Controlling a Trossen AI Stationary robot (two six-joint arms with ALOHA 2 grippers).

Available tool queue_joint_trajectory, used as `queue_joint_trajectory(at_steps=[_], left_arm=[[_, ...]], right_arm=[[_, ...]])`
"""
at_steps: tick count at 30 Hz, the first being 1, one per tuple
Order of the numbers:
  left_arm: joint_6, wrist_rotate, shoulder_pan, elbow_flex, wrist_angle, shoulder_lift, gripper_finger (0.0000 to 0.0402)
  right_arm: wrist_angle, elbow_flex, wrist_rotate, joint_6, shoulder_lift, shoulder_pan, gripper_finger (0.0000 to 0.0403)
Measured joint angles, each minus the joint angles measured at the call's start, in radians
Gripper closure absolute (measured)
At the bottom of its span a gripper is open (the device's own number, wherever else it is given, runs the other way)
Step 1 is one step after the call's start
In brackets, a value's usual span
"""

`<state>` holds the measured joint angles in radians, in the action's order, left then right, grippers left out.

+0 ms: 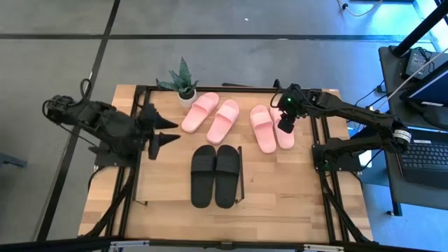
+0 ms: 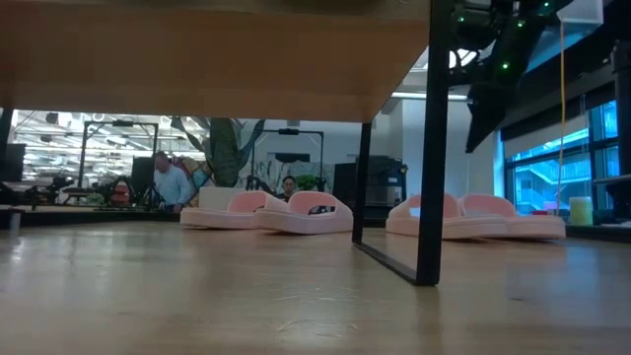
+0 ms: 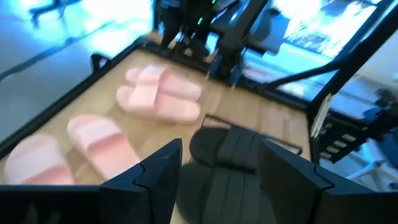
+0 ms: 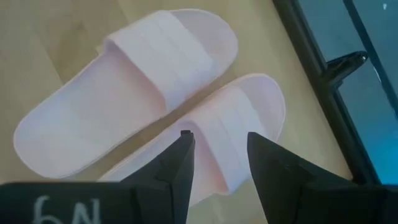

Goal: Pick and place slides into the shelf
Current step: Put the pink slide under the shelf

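- I take the potted plant (image 1: 183, 82) at the bench's (image 1: 280, 203) far edge as my landmark.
- Just beside the plant, toward the right arm, lies one pink pair (image 1: 211, 115), its two slides side by side and angled.
- Farther from the plant along that far edge lies the second pink pair (image 1: 271, 127).
- The black pair (image 1: 215, 176) sits nearer to me than the plant, about mid-bench, the two slides touching along their length.
- The shelf (image 2: 197, 59) shows in the low view, as a light-wood board overhead with a thin black leg; none of the slides are on it.
- My left pincer (image 1: 166, 131) hangs on the plant's other side from the pink pairs, over the bench's left part, fingers partly apart and empty (pointing toward the slides).
- My right pincer (image 1: 285, 126) hovers over the second pink pair, above the slide farthest from the plant (image 4: 211, 143); its fingers (image 4: 180, 165) stand partly apart with nothing held.
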<state>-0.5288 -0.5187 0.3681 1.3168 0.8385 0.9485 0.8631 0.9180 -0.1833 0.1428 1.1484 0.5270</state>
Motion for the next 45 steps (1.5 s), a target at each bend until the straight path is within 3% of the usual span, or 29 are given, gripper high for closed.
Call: queue_joint_trajectory(at_steps=[9,18,24,27,32,41,45], left_arm=[[0.238,0.227,-0.208,-0.327,-0.295,-0.248,0.0202],[0.315,0.267,-0.317,-0.560,-0.449,-0.407,0.0202],[0.310,0.267,-0.327,-0.591,-0.447,-0.426,0.0202],[0.329,0.266,-0.327,-0.591,-0.447,-0.426,0.0202],[0.349,0.209,-0.327,-0.591,-0.447,-0.426,0.0202],[0.349,0.187,-0.327,-0.591,-0.447,-0.425,0.0201],[0.349,0.187,-0.327,-0.591,-0.447,-0.425,0.0201]], right_arm=[[-0.033,0.000,0.000,0.088,0.000,0.000,0.0253],[-0.003,-0.020,0.000,0.246,0.001,0.000,0.0253],[-0.037,-0.112,0.000,0.309,0.002,0.000,0.0253],[-0.112,-0.170,-0.003,0.309,0.002,-0.002,0.0253],[-0.283,-0.261,-0.105,0.311,0.002,-0.002,0.0253],[-0.390,-0.367,-0.089,0.308,0.002,-0.002,0.0253],[-0.494,-0.409,-0.130,0.308,0.002,-0.002,0.0253]])
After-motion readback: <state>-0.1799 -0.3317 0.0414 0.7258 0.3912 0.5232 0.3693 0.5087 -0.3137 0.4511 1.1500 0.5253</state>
